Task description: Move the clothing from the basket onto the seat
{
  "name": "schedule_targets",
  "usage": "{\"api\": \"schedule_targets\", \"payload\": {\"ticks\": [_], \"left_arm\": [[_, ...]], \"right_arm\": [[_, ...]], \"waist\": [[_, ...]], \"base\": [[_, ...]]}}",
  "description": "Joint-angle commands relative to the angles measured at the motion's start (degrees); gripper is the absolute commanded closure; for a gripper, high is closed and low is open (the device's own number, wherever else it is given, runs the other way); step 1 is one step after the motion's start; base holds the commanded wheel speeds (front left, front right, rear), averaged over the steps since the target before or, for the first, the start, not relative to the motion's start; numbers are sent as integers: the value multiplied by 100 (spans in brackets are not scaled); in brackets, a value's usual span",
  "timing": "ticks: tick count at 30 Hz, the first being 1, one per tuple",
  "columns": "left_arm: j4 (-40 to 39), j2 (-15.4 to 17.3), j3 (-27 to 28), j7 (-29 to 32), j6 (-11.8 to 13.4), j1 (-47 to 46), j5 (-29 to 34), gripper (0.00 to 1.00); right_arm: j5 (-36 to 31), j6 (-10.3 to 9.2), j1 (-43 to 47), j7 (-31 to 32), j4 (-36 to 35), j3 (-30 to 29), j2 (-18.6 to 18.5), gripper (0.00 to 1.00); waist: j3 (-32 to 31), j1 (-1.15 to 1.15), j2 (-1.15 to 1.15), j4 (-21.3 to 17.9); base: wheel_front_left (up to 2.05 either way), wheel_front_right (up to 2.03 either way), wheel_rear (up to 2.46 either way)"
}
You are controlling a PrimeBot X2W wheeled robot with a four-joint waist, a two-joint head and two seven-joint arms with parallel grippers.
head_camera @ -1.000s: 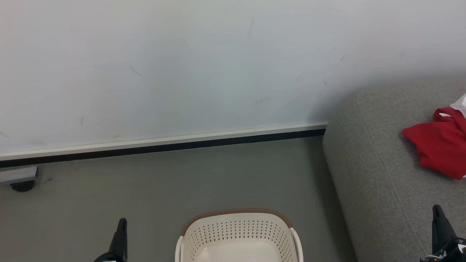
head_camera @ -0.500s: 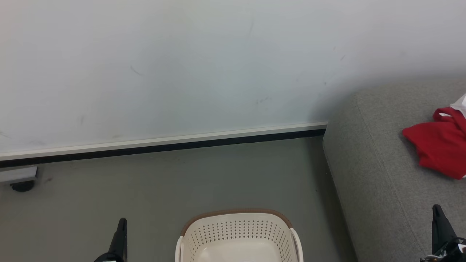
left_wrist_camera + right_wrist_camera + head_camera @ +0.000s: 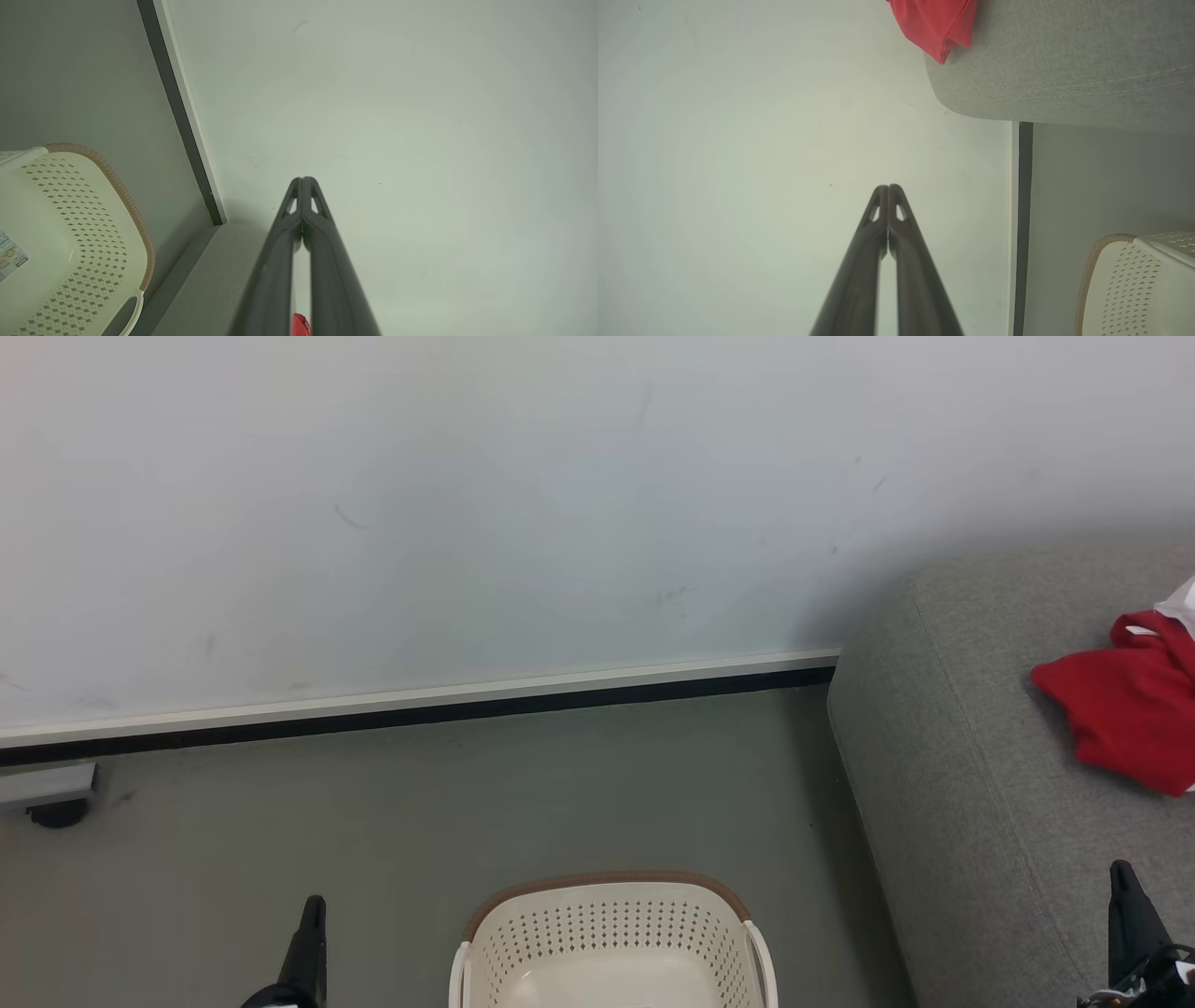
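Red clothing (image 3: pixel 1120 709) on grey seat (image 3: pixel 962 784)

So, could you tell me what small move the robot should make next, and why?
Probably tilt the head down to check the near half of the basket: its visible floor is bare, red clothing lies on the seat, and the left gripper and right gripper are shut, empty.

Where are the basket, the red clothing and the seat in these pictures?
basket (image 3: pixel 607 926): head view, on its perforated far wall.
red clothing (image 3: pixel 1120 709): head view, middle of the red fabric.
seat (image 3: pixel 952 756): head view, bare grey cushion left of the clothing.
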Motion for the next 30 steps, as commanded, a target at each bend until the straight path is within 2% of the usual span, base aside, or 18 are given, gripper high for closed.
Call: {"api": "schedule_targets", "payload": {"ticks": [1, 30], "left_arm": [[8, -1, 9, -1, -2, -28, -45, 100], [7, -1, 9, -1, -2, -27, -45, 100]], "right_arm": [[-6, 2, 29, -9, -16, 14, -44, 100], [36, 2, 34, -49, -28, 47, -68, 100]], "waist": [[0, 0, 0, 0], [0, 0, 0, 0]], "base": [[0, 0, 0], [0, 0, 0]]}}
